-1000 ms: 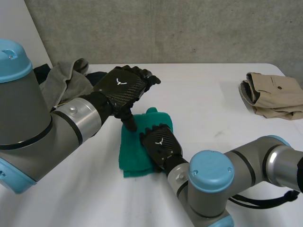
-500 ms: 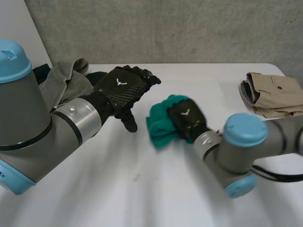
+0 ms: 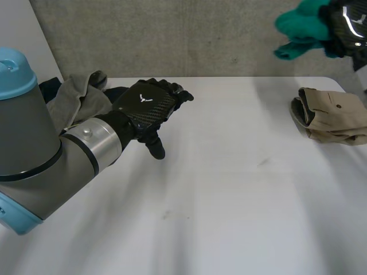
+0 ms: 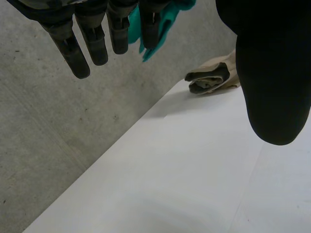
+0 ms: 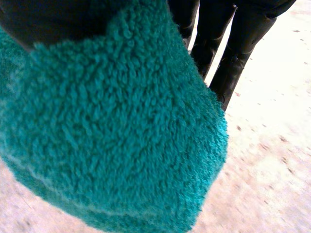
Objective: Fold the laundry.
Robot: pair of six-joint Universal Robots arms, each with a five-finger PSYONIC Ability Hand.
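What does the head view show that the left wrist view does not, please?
The head view adds the grey laundry heap behind the left arm and the right robot hand gripping the teal towel aloft. The left wrist view adds the left robot hand from its palm side, fingers straight, holding nothing. Both show the towel, folded beige garment and white table.

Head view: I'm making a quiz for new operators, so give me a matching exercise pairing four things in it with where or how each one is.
Things:
1. teal towel
2. beige garment
3. grey clothes
4. left hand

Places or states:
A. folded, lying at the right side of the table
B. open, fingers straight, above the table
C. heaped at the table's far left corner
D. held in the air, gripped by the right hand

Pairs: 1-D, 2-A, 3-C, 4-B.
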